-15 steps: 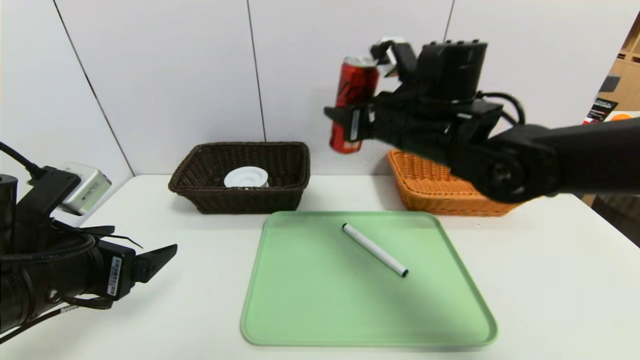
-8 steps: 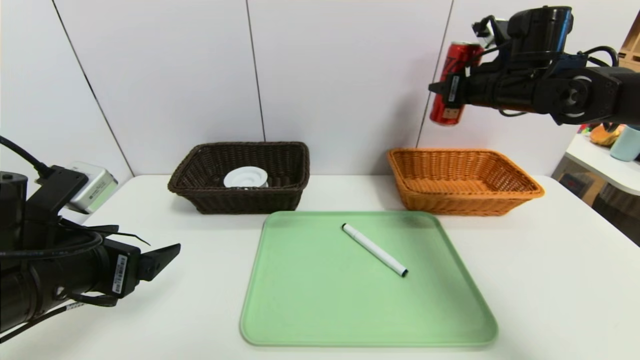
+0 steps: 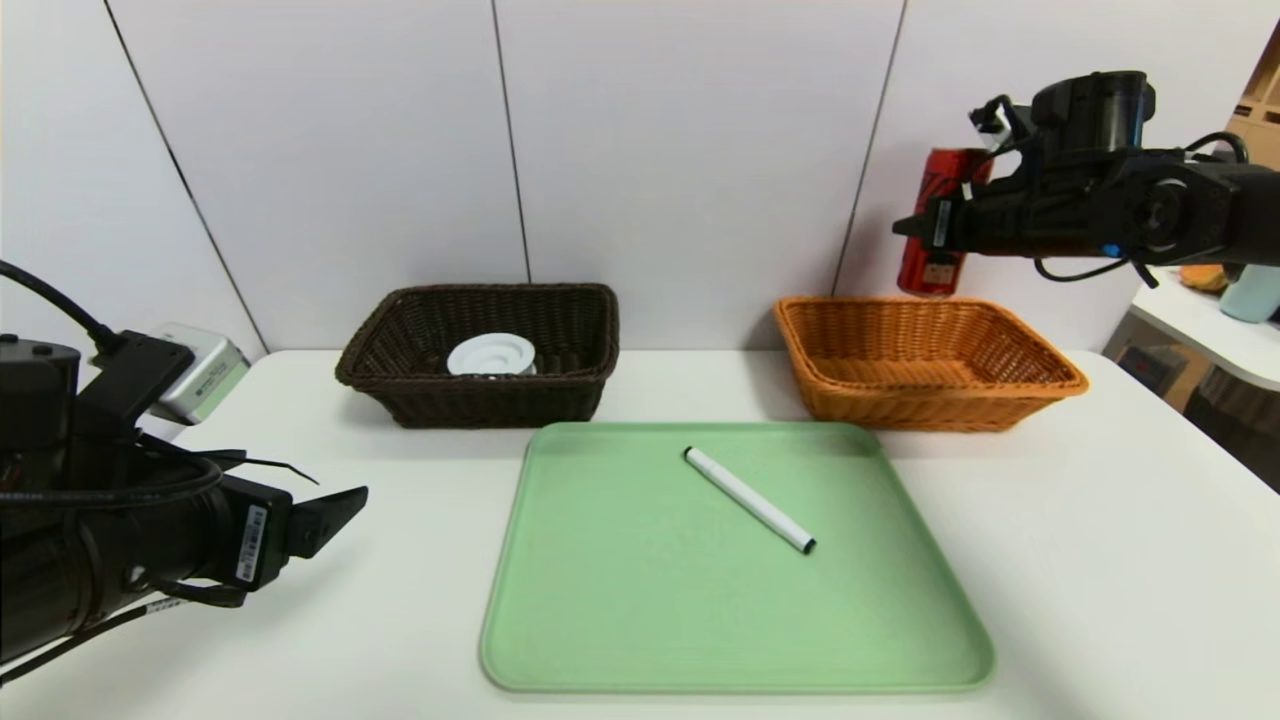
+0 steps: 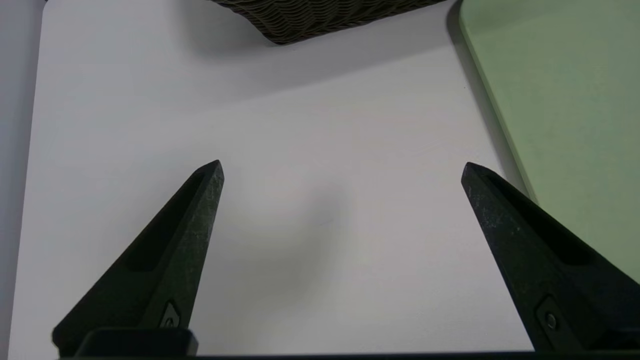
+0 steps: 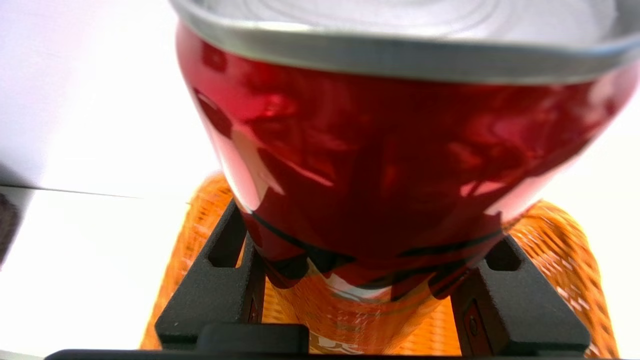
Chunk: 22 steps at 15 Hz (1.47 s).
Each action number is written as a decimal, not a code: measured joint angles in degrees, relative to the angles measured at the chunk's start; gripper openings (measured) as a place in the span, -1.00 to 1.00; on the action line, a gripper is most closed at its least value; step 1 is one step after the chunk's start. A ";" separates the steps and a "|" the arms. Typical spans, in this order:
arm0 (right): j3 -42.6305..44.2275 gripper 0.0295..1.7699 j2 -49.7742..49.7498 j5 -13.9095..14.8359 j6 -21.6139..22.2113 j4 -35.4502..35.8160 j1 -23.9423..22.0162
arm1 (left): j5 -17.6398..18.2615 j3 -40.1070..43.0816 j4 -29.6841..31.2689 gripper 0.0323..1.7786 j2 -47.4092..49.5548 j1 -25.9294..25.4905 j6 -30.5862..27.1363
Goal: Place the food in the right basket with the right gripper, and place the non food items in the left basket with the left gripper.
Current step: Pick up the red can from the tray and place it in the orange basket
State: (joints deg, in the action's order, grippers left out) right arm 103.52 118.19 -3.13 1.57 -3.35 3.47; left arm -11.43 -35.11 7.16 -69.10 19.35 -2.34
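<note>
We hold a slim red drink can [image 3: 940,225] with black lettering between the right jaws [image 3: 925,228], one on either side of its body, the can near upright with a slight lean, high over the tabletop [image 3: 1080,560]. The silver top [image 5: 410,30] of the can stands above our right jaws, and a small beige patch [image 3: 938,272] shows on the part below them. Beneath the jaws and the can sits the right basket [image 3: 930,405], an orange-tan wicker rectangle with a flared rim, its inside open to our wrist camera around both jaws. In front of that basket, lower than the right jaws and well apart from them, a green tray [image 3: 640,600] lies flat on the tabletop, bearing a white marker [image 3: 750,500] with black tips, set down at a slant. Farther off toward our left side, across a stretch of tabletop from the right basket, stands the left basket [image 3: 490,400], dark brown wicker, with a white round plastic disc [image 3: 492,354] resting inside it. Our left jaws [image 4: 342,170] are spread wide with nothing between them, above the tabletop on the near side of the left basket and to the left of the tray. Behind both baskets, beyond either pair of jaws, rises a pale panelled wall [image 3: 680,150]; past our right jaws, on a white side surface [image 3: 1200,325], stands a light blue cup [image 3: 1250,293].
</note>
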 joint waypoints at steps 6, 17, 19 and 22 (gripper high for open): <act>-5.01 0.08 -1.27 -0.06 -0.37 -0.85 -0.15 | -0.02 -1.44 0.04 0.90 -1.27 -0.02 -0.02; -8.96 0.08 -0.24 -0.45 0.24 -0.66 -0.59 | -0.06 -1.63 0.06 0.90 -1.63 -0.06 -0.02; -9.40 0.08 0.37 -0.44 0.22 -0.67 -0.89 | -0.06 -1.63 0.06 0.90 -1.63 -0.04 -0.02; -10.34 0.08 1.24 -0.45 0.24 -0.59 -1.13 | -0.09 -1.71 0.06 0.90 -1.66 -0.04 -0.02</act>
State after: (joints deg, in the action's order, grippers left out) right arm 93.18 119.43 -3.58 1.82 -3.94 2.34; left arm -11.52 -36.82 7.22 -70.75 19.31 -2.36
